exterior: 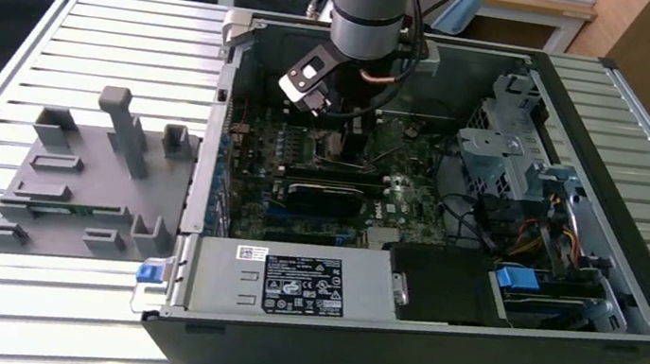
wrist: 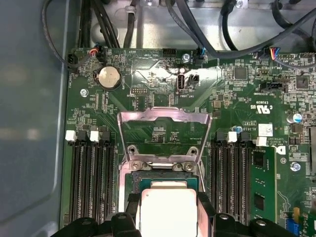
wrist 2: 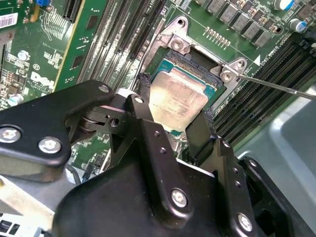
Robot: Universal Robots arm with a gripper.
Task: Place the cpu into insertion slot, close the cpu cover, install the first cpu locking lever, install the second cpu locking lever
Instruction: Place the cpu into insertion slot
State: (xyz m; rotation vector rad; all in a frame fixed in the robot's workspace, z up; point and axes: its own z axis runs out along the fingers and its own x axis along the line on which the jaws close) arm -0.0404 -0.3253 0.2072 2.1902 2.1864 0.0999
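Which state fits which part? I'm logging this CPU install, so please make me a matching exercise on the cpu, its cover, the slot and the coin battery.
Things:
1. the cpu
2. the cpu cover
3. the insertion slot
4. the coin battery

States:
A. swung open, green board showing through its cut-out middle
B. round and silvery, seated on the board away from the socket
C. clamped in the gripper, pale metal face up
D. dark, uncovered, with the chip partly over it

Pairs: 1-C, 2-A, 3-D, 4-B
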